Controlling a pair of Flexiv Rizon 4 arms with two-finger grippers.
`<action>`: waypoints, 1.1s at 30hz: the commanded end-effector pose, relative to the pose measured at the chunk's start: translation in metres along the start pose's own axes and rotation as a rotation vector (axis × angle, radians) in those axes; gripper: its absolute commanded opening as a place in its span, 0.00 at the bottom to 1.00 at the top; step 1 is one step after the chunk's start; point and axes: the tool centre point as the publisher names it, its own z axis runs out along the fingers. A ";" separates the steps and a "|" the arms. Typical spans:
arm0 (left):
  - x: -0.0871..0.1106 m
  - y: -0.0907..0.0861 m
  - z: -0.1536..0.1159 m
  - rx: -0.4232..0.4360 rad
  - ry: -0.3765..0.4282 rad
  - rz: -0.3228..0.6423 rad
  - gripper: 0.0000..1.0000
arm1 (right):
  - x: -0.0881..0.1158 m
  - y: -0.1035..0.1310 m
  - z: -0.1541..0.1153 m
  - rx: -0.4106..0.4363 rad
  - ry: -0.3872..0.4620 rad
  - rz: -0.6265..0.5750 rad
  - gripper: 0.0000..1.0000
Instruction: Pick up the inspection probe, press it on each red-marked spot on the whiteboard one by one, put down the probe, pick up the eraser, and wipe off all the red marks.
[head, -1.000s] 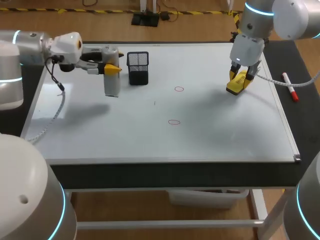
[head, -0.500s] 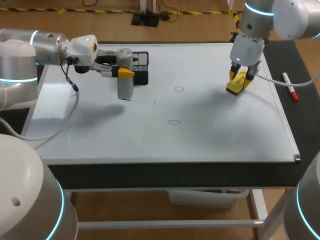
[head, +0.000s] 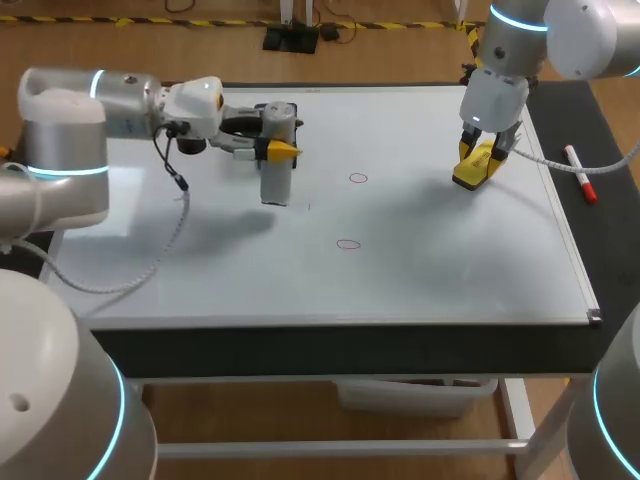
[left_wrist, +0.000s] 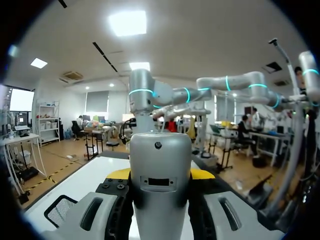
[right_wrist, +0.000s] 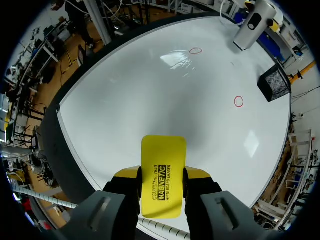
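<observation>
The left gripper (head: 275, 149) was clamped on the inspection probe (head: 275, 178), a smooth grey cylinder hanging upright between its fingers, with a black wire-mesh cup (right_wrist: 274, 85) just beside it, contents not discernible. Between the two grippers, two thin red rings (head: 358, 178) marked the glossy whiteboard (head: 450, 260); the right gripper (head: 480, 160) pinched the flat, round-cornered yellow eraser (right_wrist: 163, 170) by its sides.

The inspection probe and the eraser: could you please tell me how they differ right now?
The inspection probe is grey and rounded; the eraser is yellow and flat. The inspection probe hangs upright in the left gripper; the eraser sits roughly level in the right gripper. Both are gripped over the whiteboard.
</observation>
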 end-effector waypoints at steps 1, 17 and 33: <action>-0.003 0.001 0.015 0.011 -0.009 -0.005 0.00 | -0.001 -0.001 -0.001 0.001 0.004 -0.001 0.00; -0.024 -0.001 0.058 0.044 -0.058 0.000 0.00 | -0.001 -0.001 -0.001 0.001 0.004 -0.001 0.00; -0.048 0.001 0.082 0.057 -0.119 -0.009 0.00 | -0.001 -0.001 -0.001 0.001 0.004 -0.001 0.00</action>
